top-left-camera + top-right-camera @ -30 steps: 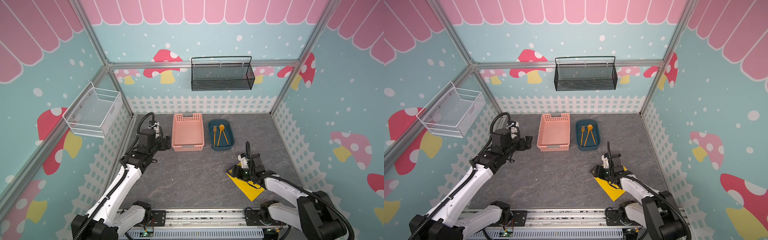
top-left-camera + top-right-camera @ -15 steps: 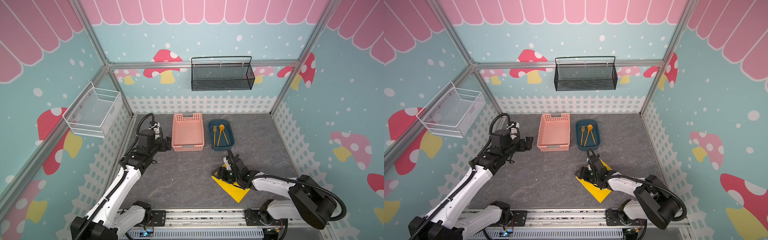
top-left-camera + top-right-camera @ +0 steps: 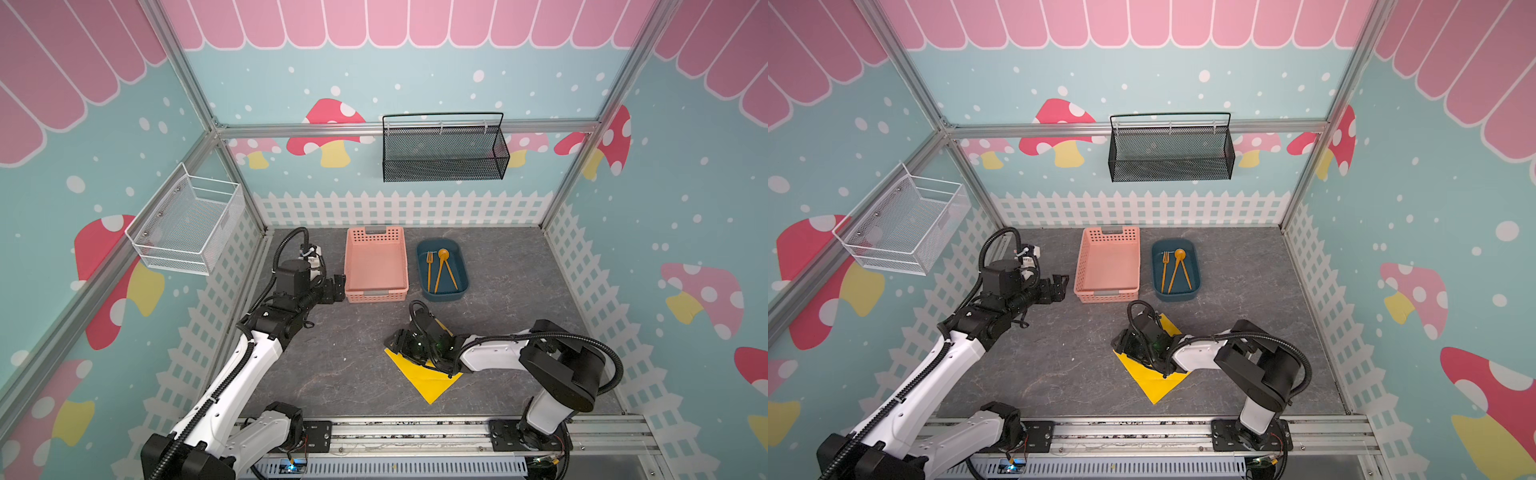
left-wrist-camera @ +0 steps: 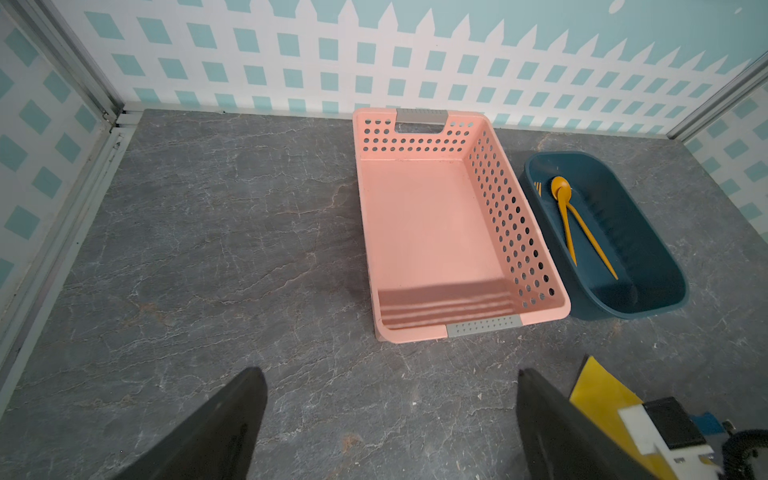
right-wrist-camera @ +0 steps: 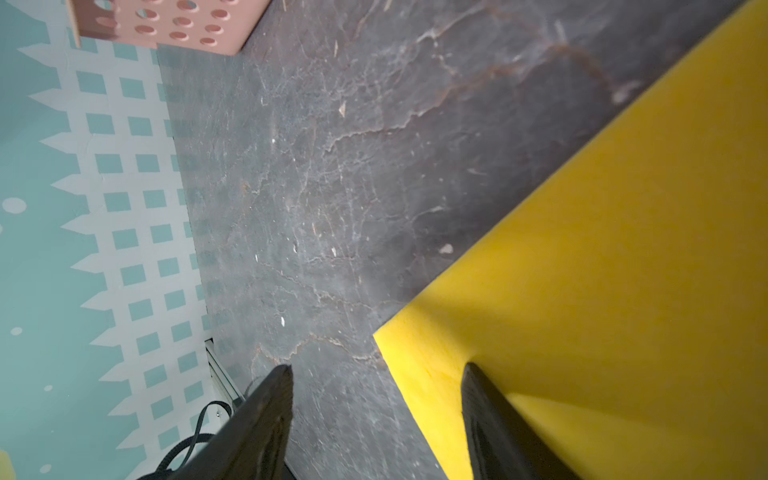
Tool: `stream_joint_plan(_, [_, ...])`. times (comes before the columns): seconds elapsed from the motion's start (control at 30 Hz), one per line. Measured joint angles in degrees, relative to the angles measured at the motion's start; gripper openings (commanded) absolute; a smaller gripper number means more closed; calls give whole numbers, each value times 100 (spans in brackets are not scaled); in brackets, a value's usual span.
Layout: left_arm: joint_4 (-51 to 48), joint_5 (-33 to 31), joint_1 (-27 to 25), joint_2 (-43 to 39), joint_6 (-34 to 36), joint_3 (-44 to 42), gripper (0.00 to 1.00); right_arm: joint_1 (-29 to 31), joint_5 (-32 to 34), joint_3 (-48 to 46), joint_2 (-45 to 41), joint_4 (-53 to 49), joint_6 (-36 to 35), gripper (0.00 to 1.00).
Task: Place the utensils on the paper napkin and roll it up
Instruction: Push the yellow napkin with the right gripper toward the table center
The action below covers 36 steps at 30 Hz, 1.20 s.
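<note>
The yellow paper napkin [image 3: 430, 376] [image 3: 1154, 380] lies flat on the grey floor, one corner pointing to the front. My right gripper [image 3: 395, 340] [image 3: 1119, 338] [image 5: 376, 374] is open and low at its left corner. One finger [image 5: 482, 407] rests over the napkin [image 5: 602, 270]; the other is over bare floor. The utensils, a fork [image 3: 429, 270] and two spoons [image 3: 451, 276], lie in the blue tray [image 3: 442, 296] [image 4: 648, 307]. My left gripper [image 3: 338, 284] [image 4: 388, 374] is open and empty beside the pink basket's front left corner.
The empty pink basket [image 3: 376, 296] [image 4: 415, 332] stands at the back, left of the blue tray. A black mesh basket [image 3: 444, 153] hangs on the back wall and a white wire basket [image 3: 187, 224] on the left wall. A metal rail [image 3: 395, 432] runs along the front.
My right gripper has swung left across the floor, and the napkin has slid left with it. The left arm has not moved.
</note>
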Motion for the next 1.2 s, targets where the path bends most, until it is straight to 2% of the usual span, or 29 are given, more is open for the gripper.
stream_joint_plan(0.33, [37, 81, -129, -26, -13, -26, 96, 131, 107, 708, 647, 76, 94, 66])
stream_joint_plan(0.57, [37, 52, -177, -131, 4, -42, 96, 238, -66, 734, 713, 166, 44, 66])
stream_joint_plan(0.83, [35, 31, -188, -144, 7, -52, 96, 238, -70, 494, 463, 74, -131, 67])
stream_joint_plan(1.03, [35, -66, -188, -144, 31, -52, 96, 155, -109, 505, 328, -118, -651, 69])
stream_joint_plan(1.2, [35, -190, -188, -144, 70, -52, 96, -131, -142, 385, -417, -282, -1091, 69])
